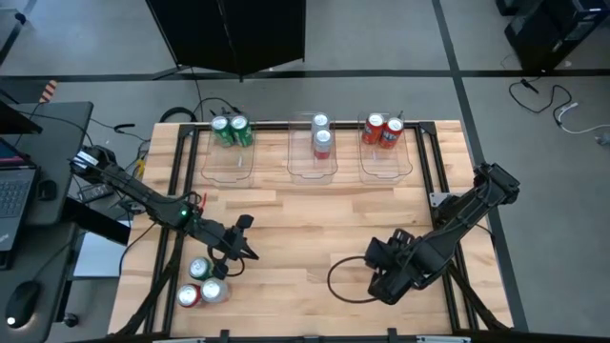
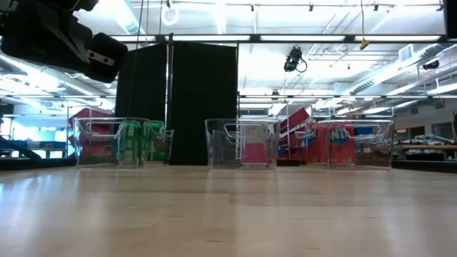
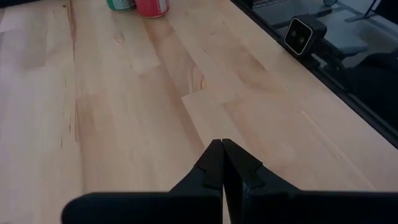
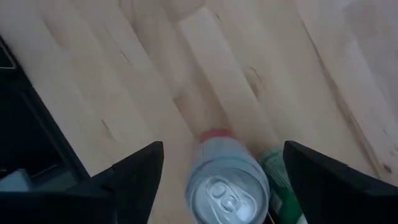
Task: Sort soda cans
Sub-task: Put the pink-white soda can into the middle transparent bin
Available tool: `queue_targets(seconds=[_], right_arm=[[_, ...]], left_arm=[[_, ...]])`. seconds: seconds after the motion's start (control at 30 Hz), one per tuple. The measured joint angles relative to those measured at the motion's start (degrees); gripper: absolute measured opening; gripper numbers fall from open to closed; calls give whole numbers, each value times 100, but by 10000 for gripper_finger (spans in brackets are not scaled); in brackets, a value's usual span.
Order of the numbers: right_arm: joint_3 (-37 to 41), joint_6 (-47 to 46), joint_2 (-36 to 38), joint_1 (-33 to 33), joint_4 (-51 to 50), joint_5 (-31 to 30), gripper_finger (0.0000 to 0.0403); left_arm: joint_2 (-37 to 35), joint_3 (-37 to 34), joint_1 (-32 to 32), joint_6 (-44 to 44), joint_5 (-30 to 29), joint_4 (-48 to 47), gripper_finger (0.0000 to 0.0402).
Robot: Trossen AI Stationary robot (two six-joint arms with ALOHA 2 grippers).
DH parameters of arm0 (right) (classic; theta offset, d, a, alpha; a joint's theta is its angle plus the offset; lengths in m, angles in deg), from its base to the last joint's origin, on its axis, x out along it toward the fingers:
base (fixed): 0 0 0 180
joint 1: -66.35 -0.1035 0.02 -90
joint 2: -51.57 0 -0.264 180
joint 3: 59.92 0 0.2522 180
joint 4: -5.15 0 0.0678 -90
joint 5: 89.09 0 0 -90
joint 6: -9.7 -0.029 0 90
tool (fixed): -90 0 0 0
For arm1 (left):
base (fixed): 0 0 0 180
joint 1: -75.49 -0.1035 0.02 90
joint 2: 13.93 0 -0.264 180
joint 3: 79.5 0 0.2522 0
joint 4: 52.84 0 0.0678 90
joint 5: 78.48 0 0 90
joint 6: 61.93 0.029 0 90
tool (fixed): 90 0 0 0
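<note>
My right gripper (image 4: 221, 146) is open over the table's near right part (image 1: 381, 269). Its fingers are above an upright silver-white can (image 4: 227, 186) without touching it. A green can (image 4: 280, 180) stands right beside that can. My left gripper (image 3: 222, 149) is shut and holds nothing, above bare wood near the table's near left (image 1: 246, 251). Close to it stand a green can (image 1: 200, 270), a red can (image 1: 189, 295) and a silver-white can (image 1: 215, 291). In the high view my right arm hides the cans beneath it.
Three clear bins line the far edge: the left bin (image 1: 229, 167) holds two green cans, the middle bin (image 1: 313, 170) two cans, the right bin (image 1: 386, 170) two red cans. A small camera (image 3: 301, 34) sits at the table's near edge. Bare wood lies between the arms.
</note>
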Motion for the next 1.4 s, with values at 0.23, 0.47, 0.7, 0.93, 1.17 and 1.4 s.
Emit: queue_targets(seconds=[0.23,0.47,0.7,0.93,1.17,1.4], right_arm=[[28,-169,-2,-55,-353,253,339],[548,-197,6,-128,-35,677,334],[751,-45,-3,-125,645,759,326],[773,4,-20,-89,360,765,305],[767,157,-17,78,47,685,287],[763,173,-13,340,-487,390,270]], left_arm=[[2,0,0,-2,-2,-7,1],[2,0,0,-2,-4,-7,1],[2,0,0,-21,-4,-3,1],[2,0,0,-24,-4,-4,1],[2,0,0,-26,-4,-2,1],[2,0,0,-32,-4,-2,1]])
